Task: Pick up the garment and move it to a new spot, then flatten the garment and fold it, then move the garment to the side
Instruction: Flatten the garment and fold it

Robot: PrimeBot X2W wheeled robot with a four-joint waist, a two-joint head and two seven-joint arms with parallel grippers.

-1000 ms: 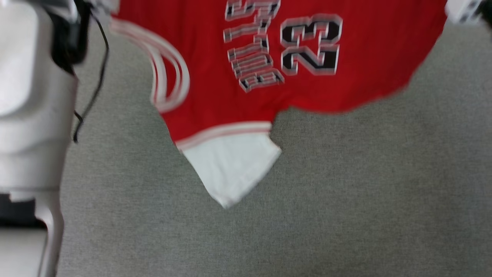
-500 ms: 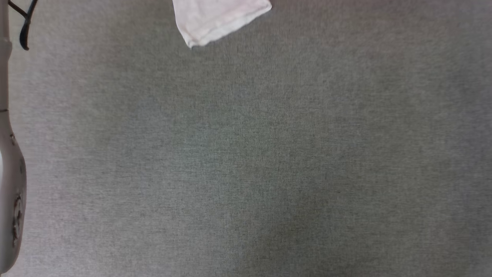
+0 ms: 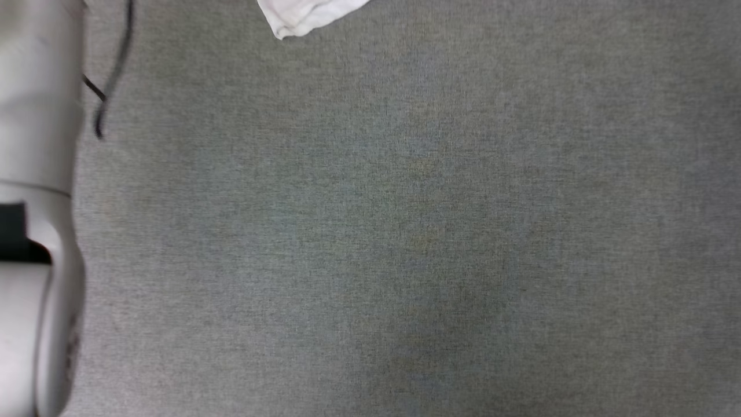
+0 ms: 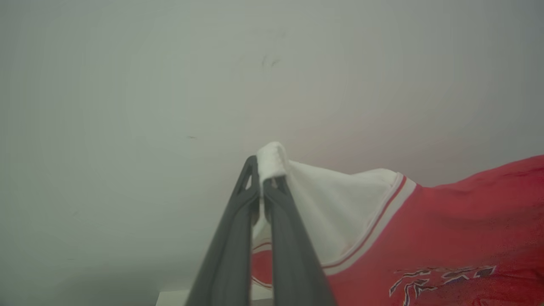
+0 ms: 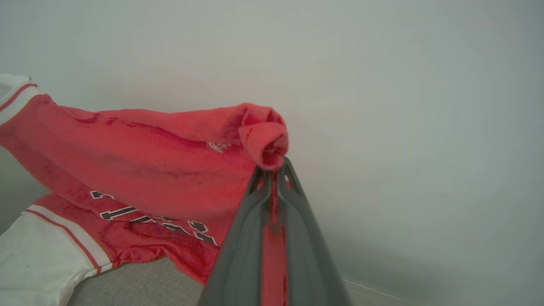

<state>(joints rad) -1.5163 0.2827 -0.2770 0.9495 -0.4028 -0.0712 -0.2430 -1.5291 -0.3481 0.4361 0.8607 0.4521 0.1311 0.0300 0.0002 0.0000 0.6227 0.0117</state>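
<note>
Red garment (image 5: 140,157), white sleeve (image 4: 340,204), red-white striped trim (image 4: 370,225); grey woven surface (image 3: 405,231)

garment (image 5: 127,144): 1 counted
white sleeves (image 5: 34,263): 2 counted, both at left in right wrist view
grippers: 2 counted, left gripper (image 4: 260,187) and right gripper (image 5: 272,170)
fingers (image 4: 229,255): 2 dark ones counted per gripper
forearm (image 3: 35,116): 1 pale one counted, left edge
cable (image 3: 116,69): 1 dark one counted, far left
grey surface (image 3: 405,231): 1 counted

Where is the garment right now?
The garment is held between both grippers: the left gripper pinches a white sleeve, the right gripper a bunched red edge. In the head view, a white sleeve tip shows at the top edge, left of centre.
</note>
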